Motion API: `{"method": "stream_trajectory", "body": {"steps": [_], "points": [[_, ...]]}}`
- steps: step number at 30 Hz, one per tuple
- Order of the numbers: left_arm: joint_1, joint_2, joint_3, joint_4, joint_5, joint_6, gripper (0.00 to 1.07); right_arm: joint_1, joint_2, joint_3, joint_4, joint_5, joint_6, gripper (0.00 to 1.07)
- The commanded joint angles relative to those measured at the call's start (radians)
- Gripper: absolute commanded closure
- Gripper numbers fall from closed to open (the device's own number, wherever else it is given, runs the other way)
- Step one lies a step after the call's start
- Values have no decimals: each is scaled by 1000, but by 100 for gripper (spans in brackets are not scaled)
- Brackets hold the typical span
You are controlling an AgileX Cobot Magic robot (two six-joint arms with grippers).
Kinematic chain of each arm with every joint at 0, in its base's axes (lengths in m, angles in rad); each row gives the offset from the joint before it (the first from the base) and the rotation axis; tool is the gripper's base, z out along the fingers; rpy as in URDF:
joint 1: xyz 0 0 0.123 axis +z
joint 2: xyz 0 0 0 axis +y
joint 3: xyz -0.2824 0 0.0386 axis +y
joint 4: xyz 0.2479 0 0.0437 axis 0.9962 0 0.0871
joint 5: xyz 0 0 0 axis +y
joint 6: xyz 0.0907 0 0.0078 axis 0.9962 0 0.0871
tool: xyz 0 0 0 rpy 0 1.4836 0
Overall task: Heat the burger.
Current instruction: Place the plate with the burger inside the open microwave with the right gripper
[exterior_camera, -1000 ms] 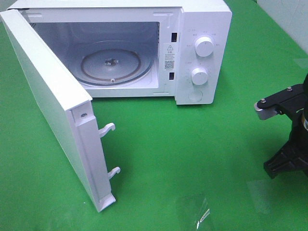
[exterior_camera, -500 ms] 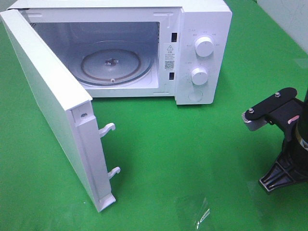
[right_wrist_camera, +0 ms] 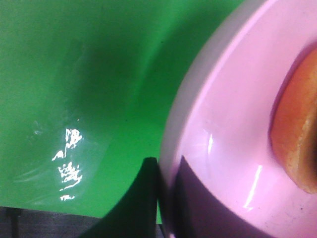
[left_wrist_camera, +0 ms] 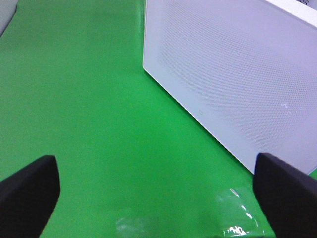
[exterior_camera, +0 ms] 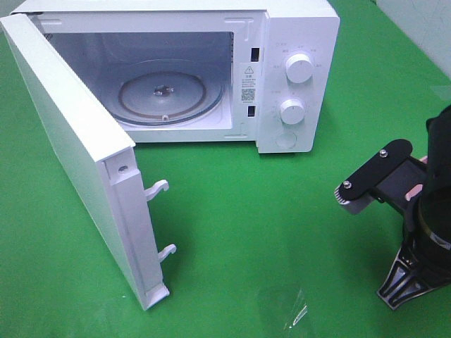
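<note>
The burger (right_wrist_camera: 297, 144) shows only as a brown bun edge, resting on the pink plate (right_wrist_camera: 233, 124) in the right wrist view. My right gripper (right_wrist_camera: 166, 193) is shut on the plate's rim, with one dark finger (right_wrist_camera: 141, 203) outside the rim and the other on the plate's inner face. In the exterior view only the right arm (exterior_camera: 423, 218) shows, at the right edge, and it hides plate and burger. My left gripper (left_wrist_camera: 158, 198) stands open over bare green cloth, with nothing between its fingers, beside the microwave door (left_wrist_camera: 237, 74).
The white microwave (exterior_camera: 296, 70) stands at the back with its door (exterior_camera: 77, 155) swung wide open to the left. Its glass turntable (exterior_camera: 165, 95) is bare. A shiny patch of clear film (exterior_camera: 292, 313) lies on the green cloth (exterior_camera: 282, 211) near the front.
The right arm has moved left and toward the front edge of the table, its wrist bracket turning as it goes. Microwave and door have not moved.
</note>
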Motion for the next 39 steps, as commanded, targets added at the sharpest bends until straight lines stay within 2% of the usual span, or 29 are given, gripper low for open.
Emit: {"method": "stream_trajectory", "body": {"steps": [1,5,10,22,39], "points": [[-1,0,1,-10,-4,2,9,29,-12,5,-58,64,14,107],[-1,0,1,-10,-4,2,9,119,-12,5,-55,109,35,106],[-1,0,1,-10,-4,2,9,177,-12,11,-61,132,58,105],[-1,0,1,-10,-4,2,9,347,-12,108,-60,131,113,105],[-1,0,1,-10,-4,2,9,355,-12,108,-139,128,69,107]]}}
